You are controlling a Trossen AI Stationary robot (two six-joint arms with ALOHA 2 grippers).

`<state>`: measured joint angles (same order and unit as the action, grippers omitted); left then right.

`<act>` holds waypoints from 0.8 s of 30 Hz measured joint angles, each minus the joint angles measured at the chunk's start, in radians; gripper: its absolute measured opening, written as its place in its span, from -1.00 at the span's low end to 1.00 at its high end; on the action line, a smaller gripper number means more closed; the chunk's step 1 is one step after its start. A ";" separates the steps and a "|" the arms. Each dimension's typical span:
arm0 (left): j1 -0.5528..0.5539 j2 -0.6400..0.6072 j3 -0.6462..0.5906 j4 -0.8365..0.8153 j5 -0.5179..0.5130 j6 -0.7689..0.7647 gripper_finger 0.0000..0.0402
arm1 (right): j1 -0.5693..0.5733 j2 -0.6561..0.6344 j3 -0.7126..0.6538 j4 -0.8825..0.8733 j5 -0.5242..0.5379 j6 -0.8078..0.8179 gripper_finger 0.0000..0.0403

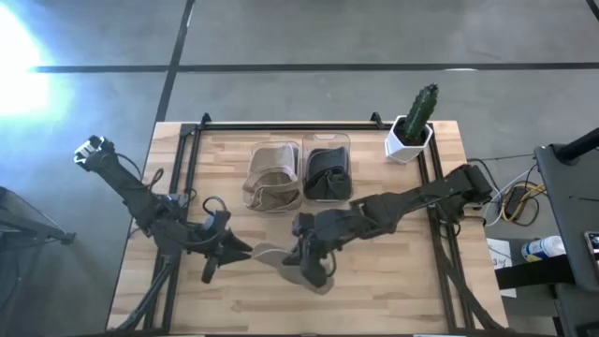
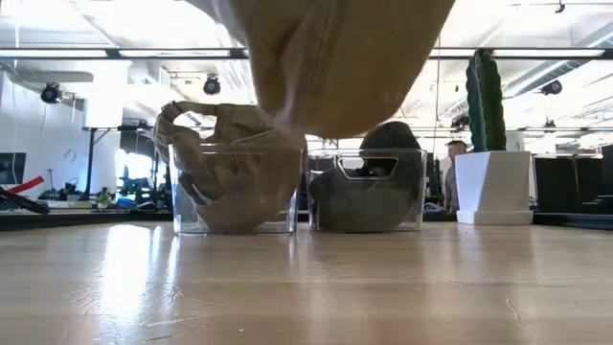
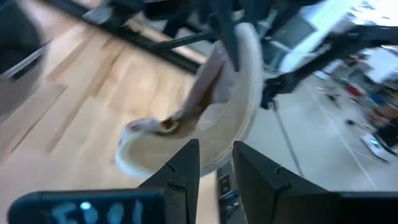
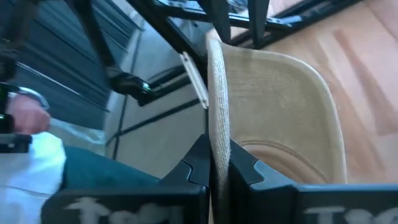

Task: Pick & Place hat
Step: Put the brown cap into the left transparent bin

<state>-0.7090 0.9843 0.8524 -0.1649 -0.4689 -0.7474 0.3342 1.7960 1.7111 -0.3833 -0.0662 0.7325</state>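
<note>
potted cactus (image 1: pixel 416 120), two clear bins (image 1: pixel 299 172)

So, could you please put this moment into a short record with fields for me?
held item: tan hat, lifted off the wooden table
right gripper: fingers shut on the hat's brim
left gripper: fingers part open, just short of the hat's other edge
left bin: tan hats
right bin: dark hats
back right corner: potted cactus

The tan hat (image 1: pixel 281 260) is a soft cloth cap with a stiff curved brim, lifted off the counter (image 1: pixel 393 290) near its six o'clock edge. It hangs brim up, crown sagging below, pinched only by the right gripper, at six o'clock from the two bins.
</note>
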 joint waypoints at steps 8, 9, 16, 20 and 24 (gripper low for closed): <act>0.000 0.001 0.000 0.109 0.082 0.235 -0.54 | -0.004 -0.008 -0.034 0.055 0.005 0.059 -0.94; 0.000 0.002 0.000 0.109 0.094 0.254 -0.54 | -0.005 -0.007 -0.039 0.071 0.002 0.061 -0.94; 0.005 0.030 -0.004 0.107 0.102 0.363 -0.54 | -0.032 -0.003 -0.056 0.175 -0.032 0.071 -0.94; 0.008 0.050 -0.005 0.103 0.090 0.399 -0.55 | -0.043 -0.003 -0.065 0.177 -0.051 0.080 -0.94; 0.008 0.053 -0.005 0.104 0.066 0.418 -0.73 | -0.044 -0.003 -0.066 0.178 -0.045 0.080 -0.94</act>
<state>-0.7006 1.0370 0.8471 -0.0607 -0.4029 -0.3290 0.2905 1.7927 1.6451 -0.2050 -0.1108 0.8124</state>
